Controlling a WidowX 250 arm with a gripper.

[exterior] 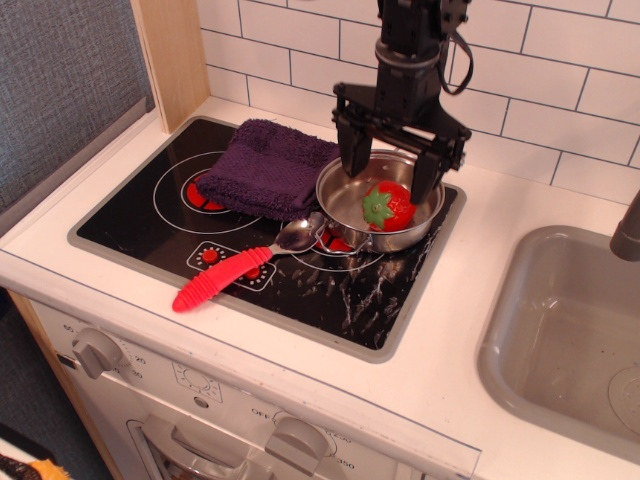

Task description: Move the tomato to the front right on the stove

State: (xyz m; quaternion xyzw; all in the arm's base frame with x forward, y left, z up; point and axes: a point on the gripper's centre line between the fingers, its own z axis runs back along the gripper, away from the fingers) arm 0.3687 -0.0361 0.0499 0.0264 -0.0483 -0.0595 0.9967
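One tomato (388, 206), shiny red, green cap, in one pot (345, 196); one stove (330, 290); gripper (389, 173) fingers apart, empty.

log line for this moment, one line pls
gripper open above pot | tomato in steel pot, ungrasped | stove front right free

Small shiny red plastic tomato (391, 206) with green star-shaped leafy cap, lying on its side, cap turned toward the front left, resting inside a round metal pan (345, 200) at the back right of the cooktop. Flat glossy black stove (340, 293) with grey rim, white circle outlines and red burner marks, set into the white worktop (455, 330); front right area bare, glossy.
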